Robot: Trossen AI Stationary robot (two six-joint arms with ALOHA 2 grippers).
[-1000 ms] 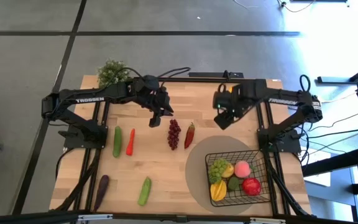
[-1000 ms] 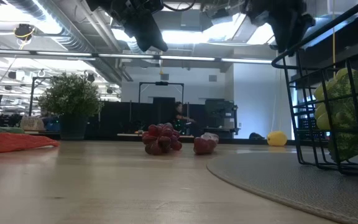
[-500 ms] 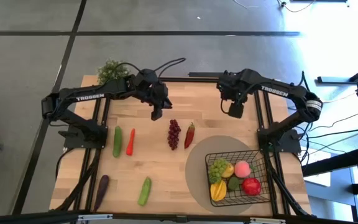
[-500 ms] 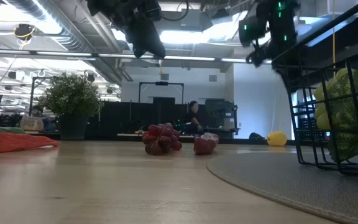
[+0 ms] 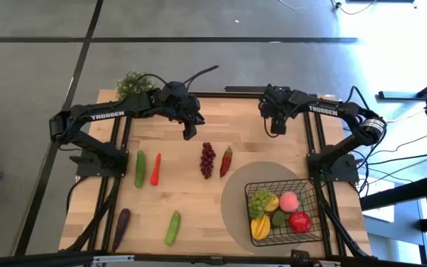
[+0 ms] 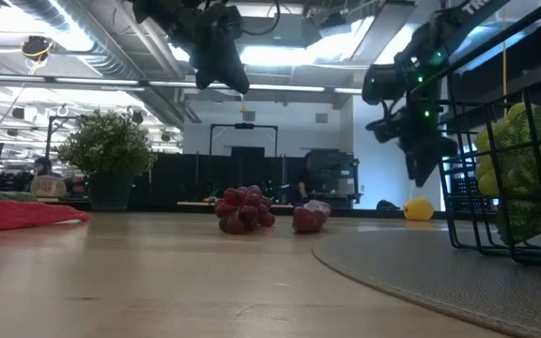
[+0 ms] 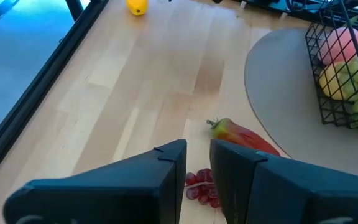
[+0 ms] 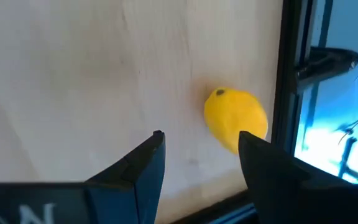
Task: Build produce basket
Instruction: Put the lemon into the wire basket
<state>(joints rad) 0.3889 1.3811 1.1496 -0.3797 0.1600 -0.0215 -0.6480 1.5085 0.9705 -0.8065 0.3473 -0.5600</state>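
My right jaws (image 8: 197, 152): parted, empty, over lemon (image 8: 235, 119) at upper right. Left jaws (image 7: 197, 163): nearly closed, empty, above grapes (image 5: 208, 159).

The basket (image 5: 284, 210) sat on a round grey mat (image 5: 236, 196) at the table's (image 5: 199, 230) near right, holding green grapes, a peach and an apple. The dark red grapes (image 5: 208, 159) and a red chili (image 5: 226, 160) lay side by side mid-table. The left gripper (image 5: 190, 132) hung above the wood beyond those grapes; the right gripper (image 5: 277, 126) hung near the far right edge.
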